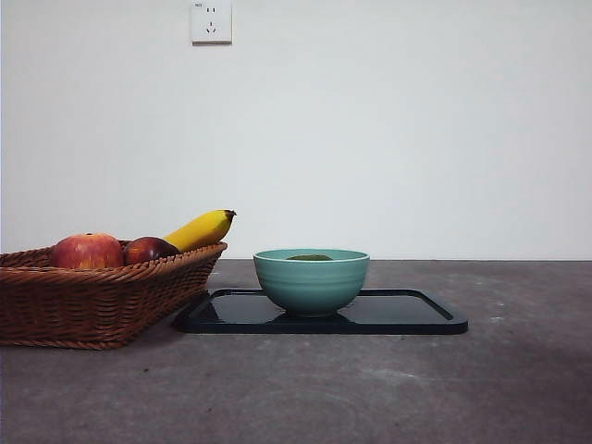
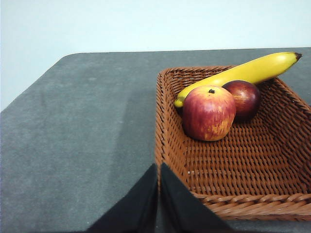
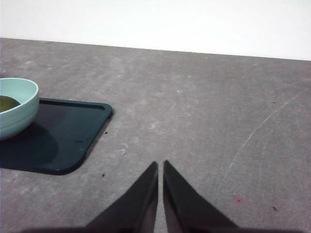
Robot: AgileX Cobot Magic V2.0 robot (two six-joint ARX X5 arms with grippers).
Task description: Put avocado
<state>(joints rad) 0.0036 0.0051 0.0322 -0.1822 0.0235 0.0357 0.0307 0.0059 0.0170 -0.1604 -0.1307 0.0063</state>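
The avocado (image 1: 309,257) lies inside the teal bowl (image 1: 311,280), only its dark-green top showing above the rim. The bowl stands on the black tray (image 1: 407,314), at 3 o'clock from the wicker basket (image 1: 92,301), which holds the apple (image 1: 87,252), a dark red fruit (image 1: 149,249) and a banana (image 1: 201,228). Left gripper (image 2: 159,167) hangs near the basket's rim, jaws together and empty; right gripper (image 3: 160,165) waits over bare table, jaws together, empty. Placement appears complete; any retreat should stay clear of bowl and basket.

A wicker basket (image 1: 92,305) holds a red apple (image 1: 87,251), dark plum (image 1: 148,249) and banana (image 1: 200,228).
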